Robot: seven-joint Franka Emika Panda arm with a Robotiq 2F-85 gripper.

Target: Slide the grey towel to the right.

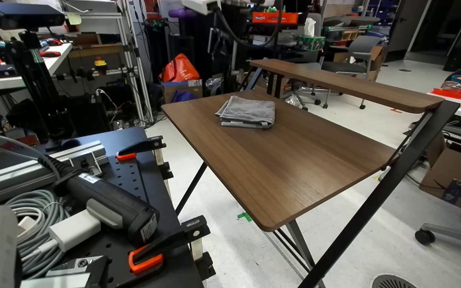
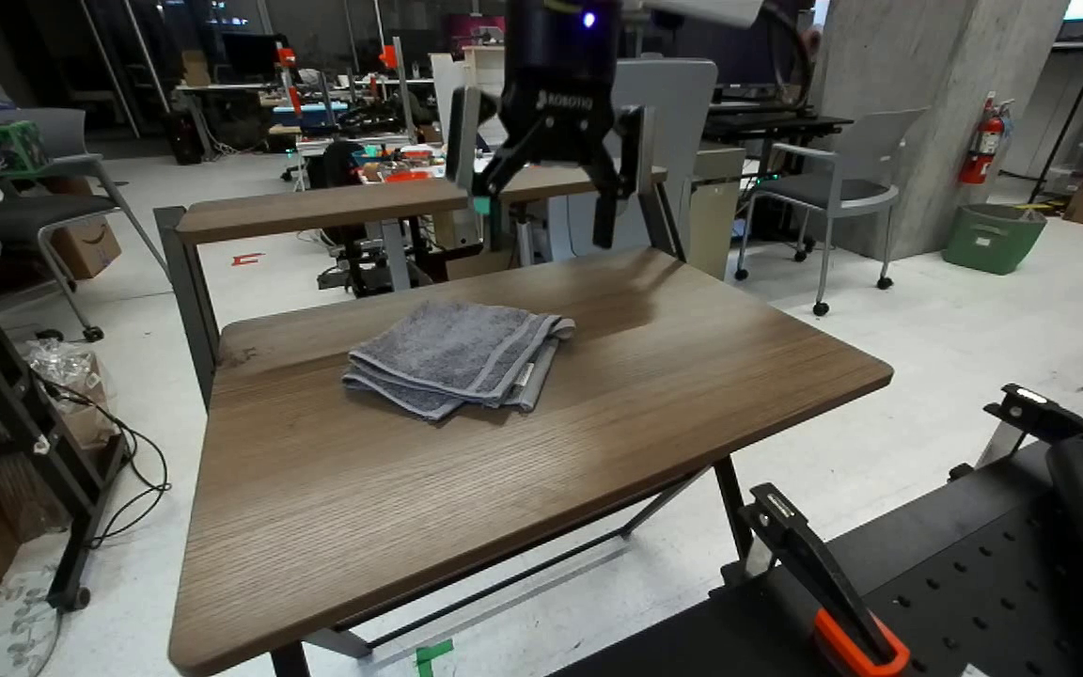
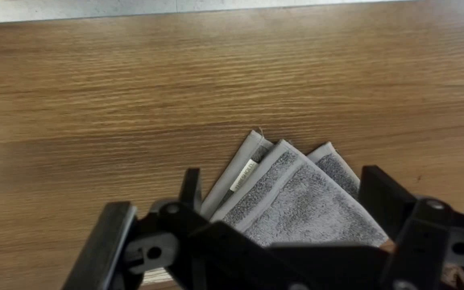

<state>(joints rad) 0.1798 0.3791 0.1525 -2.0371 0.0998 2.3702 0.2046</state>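
A black two-fingered Robotiq gripper hangs above a brown wood-grain desk, fingers spread wide and holding nothing. A folded grey terry-cloth towel lies on the desk, below and apart from the fingertips — in the wrist view it shows between them, partly hidden — so reaching down likely comes before any slide right.
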